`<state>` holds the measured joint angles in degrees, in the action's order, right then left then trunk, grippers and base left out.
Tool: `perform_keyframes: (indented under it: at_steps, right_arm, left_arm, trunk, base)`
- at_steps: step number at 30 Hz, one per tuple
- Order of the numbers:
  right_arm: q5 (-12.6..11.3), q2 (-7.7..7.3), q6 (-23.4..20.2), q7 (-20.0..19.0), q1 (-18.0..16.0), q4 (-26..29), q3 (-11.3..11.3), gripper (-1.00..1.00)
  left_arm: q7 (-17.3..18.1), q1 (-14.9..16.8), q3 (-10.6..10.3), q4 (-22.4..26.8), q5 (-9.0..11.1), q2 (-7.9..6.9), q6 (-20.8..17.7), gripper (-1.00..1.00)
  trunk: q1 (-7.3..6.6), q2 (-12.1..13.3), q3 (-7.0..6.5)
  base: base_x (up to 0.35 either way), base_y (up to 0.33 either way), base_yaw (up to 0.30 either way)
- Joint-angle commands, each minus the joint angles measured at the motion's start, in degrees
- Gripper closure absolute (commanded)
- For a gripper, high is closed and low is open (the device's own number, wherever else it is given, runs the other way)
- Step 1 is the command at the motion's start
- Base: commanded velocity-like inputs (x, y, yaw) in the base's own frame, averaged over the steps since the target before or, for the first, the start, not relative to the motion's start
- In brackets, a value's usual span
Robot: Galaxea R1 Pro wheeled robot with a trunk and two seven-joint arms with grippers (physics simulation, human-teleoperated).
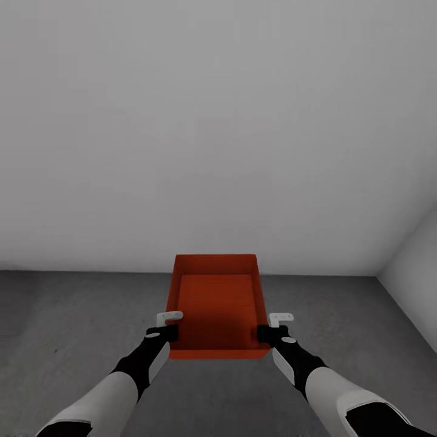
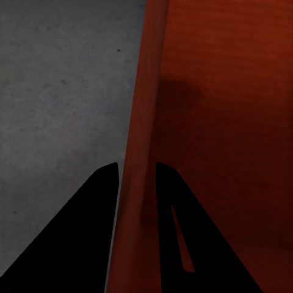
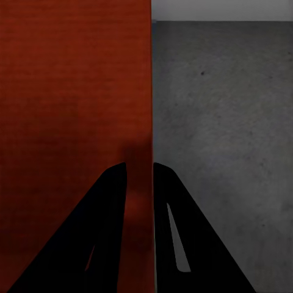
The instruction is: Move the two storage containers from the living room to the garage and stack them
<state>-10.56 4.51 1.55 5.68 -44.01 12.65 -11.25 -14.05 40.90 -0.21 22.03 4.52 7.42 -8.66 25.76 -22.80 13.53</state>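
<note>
A plain white-grey wall (image 1: 218, 121) fills the upper part of the head view and meets a dark grey mottled concrete floor (image 1: 79, 315), with a second wall (image 1: 416, 255) forming a corner at the right. Out in front of the robot, an orange-red bin (image 1: 216, 306) sits level between the two arms, open side up and empty, near the base of the wall; whether it rests on the floor or is held just above it is hard to tell. The left gripper (image 1: 162, 332) is clamped over the bin's left wall, one finger inside and one outside. The right gripper (image 1: 272, 332) pinches the right wall the same way.
</note>
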Motion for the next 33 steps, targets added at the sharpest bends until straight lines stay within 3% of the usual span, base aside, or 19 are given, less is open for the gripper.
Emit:
perform_keyframes:
  at_steps: [1, 33]
  right_arm:
    - [-0.60, -0.39, 0.21, 0.47, -0.03, -0.16, 0.88, 1.00]
    - [-0.60, -0.38, 0.21, 0.47, -0.03, -0.17, 0.88, 1.00]
  left_arm:
    - [-2.34, 0.06, 1.17, 0.38, -1.00, -1.97, 0.66, 1.00]
    - [-2.32, 0.06, 1.15, 0.38, -1.00, -1.97, 0.66, 1.00]
  trunk:
    - [0.03, -0.12, 0.20]
    - [0.03, -0.12, 3.14]
  base:
    - [0.000, 0.000, 0.000]
    - [0.000, 0.000, 0.000]
